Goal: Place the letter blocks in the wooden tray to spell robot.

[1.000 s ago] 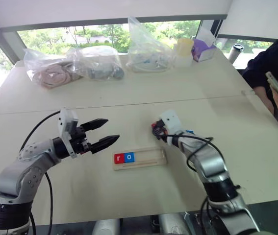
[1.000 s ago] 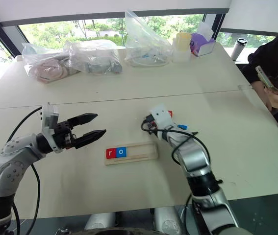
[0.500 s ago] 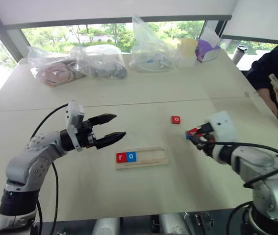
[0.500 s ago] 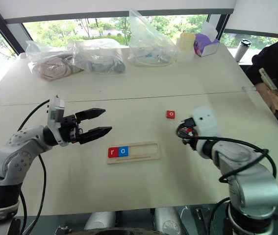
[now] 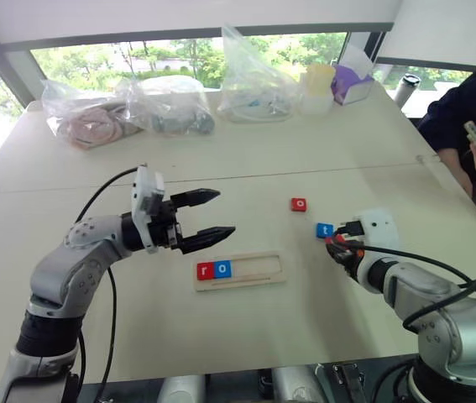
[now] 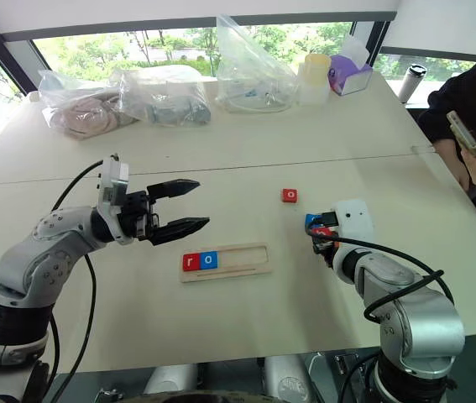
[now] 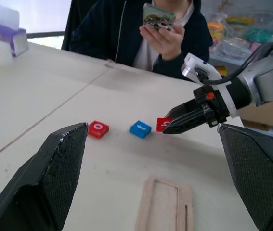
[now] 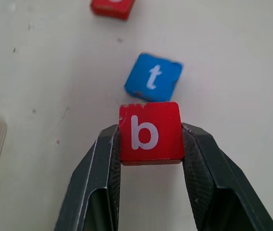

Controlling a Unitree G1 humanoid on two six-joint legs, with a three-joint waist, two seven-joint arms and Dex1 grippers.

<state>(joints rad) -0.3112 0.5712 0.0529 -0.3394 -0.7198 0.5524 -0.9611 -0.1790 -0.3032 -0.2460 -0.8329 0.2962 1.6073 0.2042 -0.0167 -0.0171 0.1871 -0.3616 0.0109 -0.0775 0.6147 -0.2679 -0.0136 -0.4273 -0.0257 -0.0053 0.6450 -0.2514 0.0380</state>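
While the red r tile [image 5: 206,270] and blue o tile [image 5: 224,269] already sit side by side at the left end of the wooden tray [image 5: 258,271], the step in hand is the third letter: the right gripper [image 8: 150,144] has its two black fingers closed on the sides of the red b tile [image 8: 150,132], held just above the desk toward its right edge. Touching or nearly touching the b tile's far edge lies the blue t tile [image 5: 325,230], and the second red o tile [image 5: 300,204] rests a little farther in, near the seam across the middle of the desk. Over the desk left of the tray the left gripper [image 5: 212,214] hovers with jaws spread wide and nothing between them. My judgement is that the next move calls for carrying the b tile across to the tray's groove, keeping the letter upright, and lowering it flush against the blue o tile without nudging the seated pair.
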